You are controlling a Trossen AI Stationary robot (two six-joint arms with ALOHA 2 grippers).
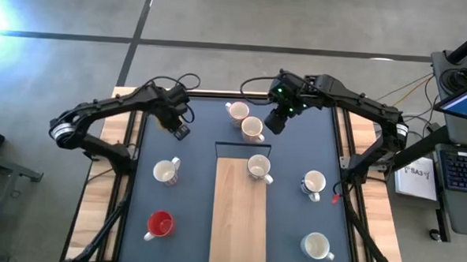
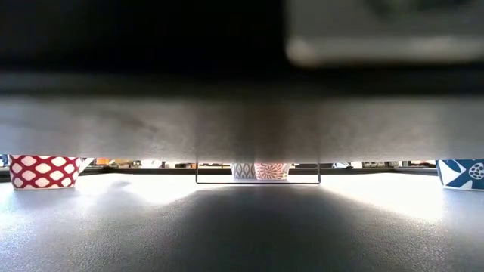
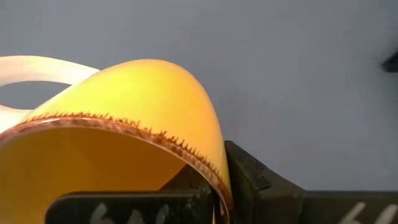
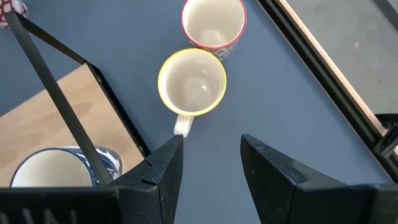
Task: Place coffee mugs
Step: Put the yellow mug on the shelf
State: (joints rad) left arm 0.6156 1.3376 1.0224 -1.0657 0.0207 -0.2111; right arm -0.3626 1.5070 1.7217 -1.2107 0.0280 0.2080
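Note:
My left gripper (image 1: 178,130) stands at the table's far left, shut on an orange mug (image 3: 143,99) with a brown-speckled rim and a white handle (image 3: 31,68); in the high view the gripper hides this mug. My right gripper (image 1: 275,123) hangs open above the table, next to two mugs standing close together: a yellow-rimmed one (image 4: 191,82) and a pink-rimmed one (image 4: 213,22). It touches neither. A blue-patterned mug (image 1: 259,168) stands on the wooden board (image 1: 237,226). My left gripper pinches the orange mug's wall at the rim (image 3: 214,171), one finger inside the cup (image 3: 186,186) and one outside (image 3: 249,180). The fingers come from above, pointing steeply down. Whether the mug's base is on the table is hidden.
Other mugs stand on the dark mat: a white one (image 1: 165,171) and a red one (image 1: 160,224) on the left, and two (image 1: 314,183) (image 1: 316,245) on the right. A thin black frame (image 1: 243,145) borders the board's far end. Black rails (image 1: 340,136) line the mat's sides.

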